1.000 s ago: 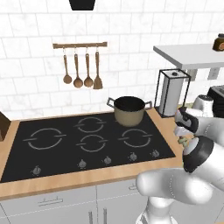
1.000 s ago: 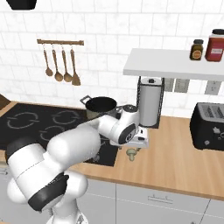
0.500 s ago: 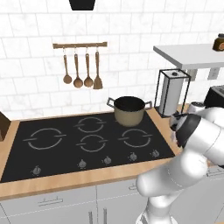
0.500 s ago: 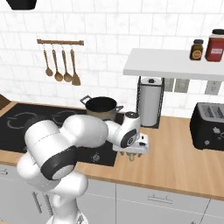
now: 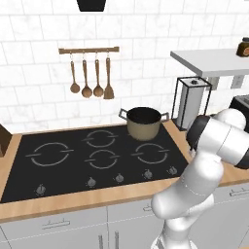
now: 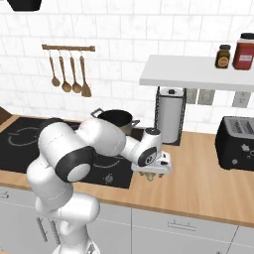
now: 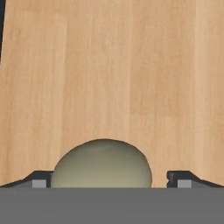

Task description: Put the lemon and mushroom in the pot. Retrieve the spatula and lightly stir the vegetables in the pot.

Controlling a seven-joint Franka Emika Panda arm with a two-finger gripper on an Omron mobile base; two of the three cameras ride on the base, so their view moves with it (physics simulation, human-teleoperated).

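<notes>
In the hand view, the hand (image 7: 107, 181) points down at the wooden table (image 7: 113, 65), its two fingertips (image 7: 40, 178) set wide to either side of a rounded, pale olive mushroom (image 7: 103, 164); whether they touch it I cannot tell. In the right base view, the hand (image 6: 150, 174) hangs low over the table (image 6: 208, 178), just right of the cooktop (image 6: 30, 141), with the mushroom (image 6: 150, 175) beneath it. The pot (image 6: 115, 120) stands behind, at the cooktop's back corner. In the left base view, the pot (image 5: 144, 122) sits on the cooktop's (image 5: 92, 158) rear right.
</notes>
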